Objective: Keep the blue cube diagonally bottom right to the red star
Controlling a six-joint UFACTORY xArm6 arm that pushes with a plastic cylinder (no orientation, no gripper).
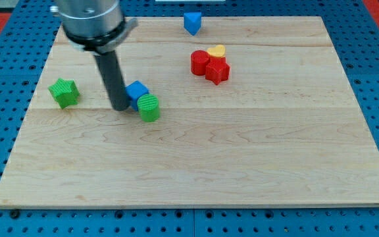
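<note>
Currently my tip (120,106) sits on the wooden board (242,164), touching the left side of the blue cube (137,91); no fingers on this rod. Green semicylinder block (149,107) touches the cube's lower right. Red star (218,70) lies well to the view's right, packed against a red cylinder (200,62) and yellow heart (216,51). Green star (64,91) at left; blue pentagon-like block (192,22) at top edge.

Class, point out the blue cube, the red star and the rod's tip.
blue cube (137,89): camera view, its top face.
red star (218,70): camera view, its top face.
my tip (120,107): camera view, the rod's very end.
</note>
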